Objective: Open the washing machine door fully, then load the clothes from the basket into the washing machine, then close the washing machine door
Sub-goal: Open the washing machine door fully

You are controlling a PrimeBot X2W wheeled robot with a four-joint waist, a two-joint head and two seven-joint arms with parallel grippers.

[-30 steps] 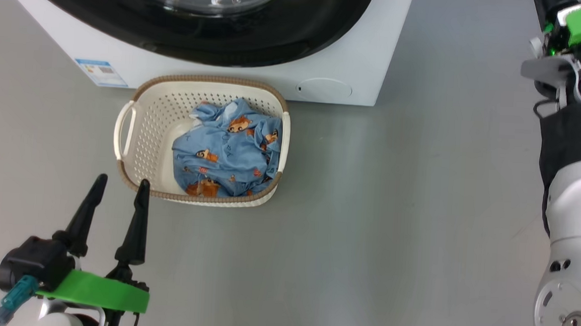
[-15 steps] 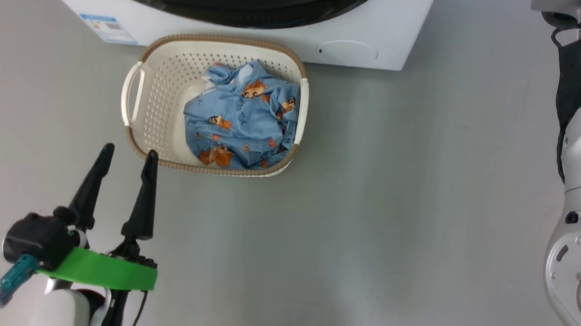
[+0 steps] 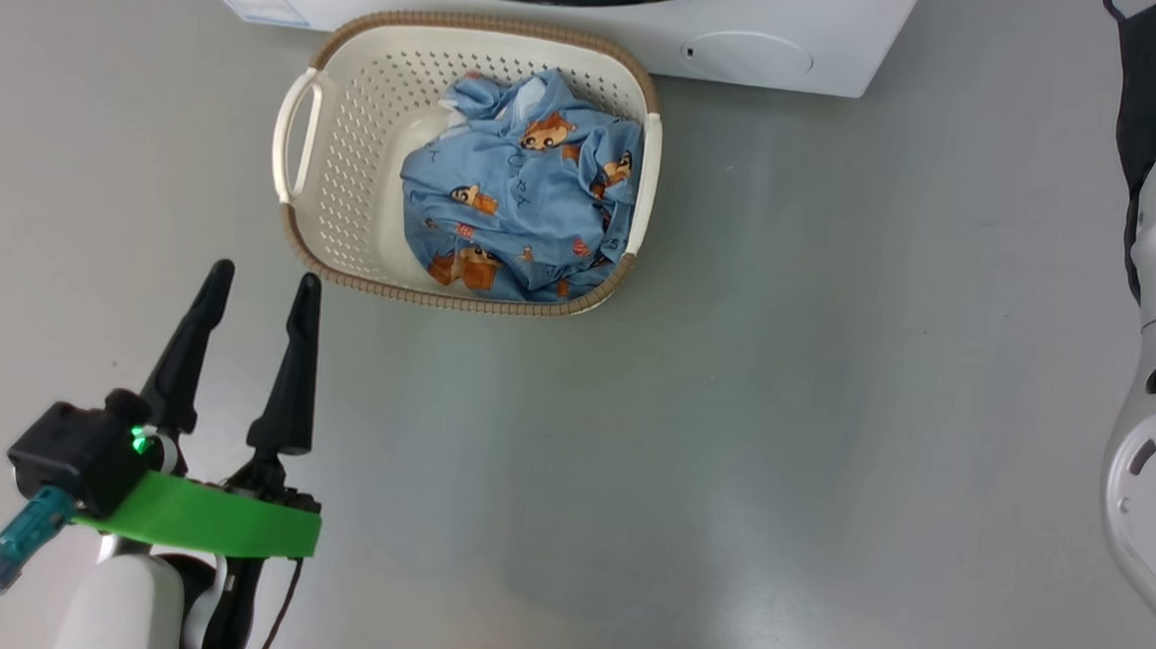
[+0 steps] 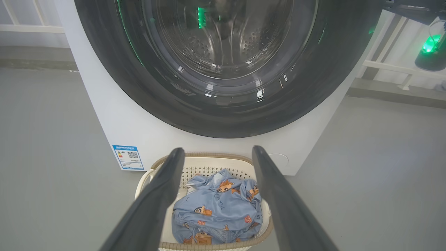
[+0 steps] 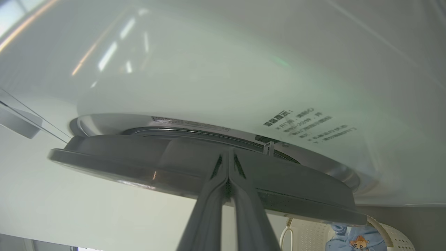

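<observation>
Right wrist view shows my right gripper [image 5: 228, 153], fingers pressed together on nothing, with its tips at the edge of the washing machine door [image 5: 122, 157]. I cannot tell whether the door is unlatched. I judge I'm on the first step, opening it. The clothes [image 3: 516, 193] lie in the basket [image 3: 349, 154], on the floor just before the washing machine [image 3: 850, 42]. My left gripper [image 3: 264, 273] hovers spread and empty near the basket. Next I need to catch the rim and swing it wide.
</observation>
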